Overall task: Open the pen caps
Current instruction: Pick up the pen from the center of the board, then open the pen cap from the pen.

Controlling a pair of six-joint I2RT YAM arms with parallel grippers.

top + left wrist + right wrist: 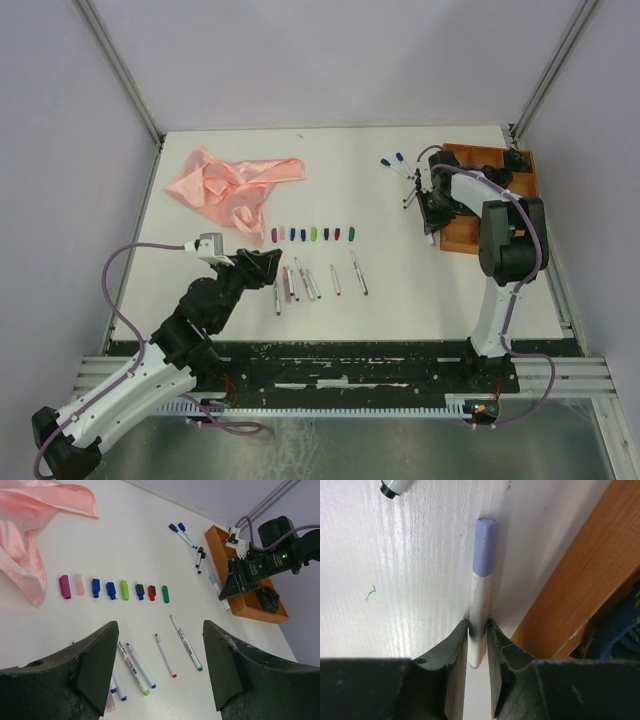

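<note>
A row of loose pen caps [312, 234] lies mid-table, purple [64, 586] at the left end and green [165, 594] at the right. Several uncapped white pens [318, 281] lie just in front of it, also seen in the left wrist view [165, 656]. My left gripper [262, 265] is open and empty, its jaws [160, 628] wide apart above these pens. My right gripper [432, 215] is shut on a white pen [481, 605] with a lilac cap [485, 547] still on, low over the table beside the wooden tray [580, 575].
A wooden tray [500, 165] stands at the back right. Blue-capped and black-capped pens [400, 172] lie left of it, also in the left wrist view [190, 542]. A crumpled pink cloth [228, 185] lies at the back left.
</note>
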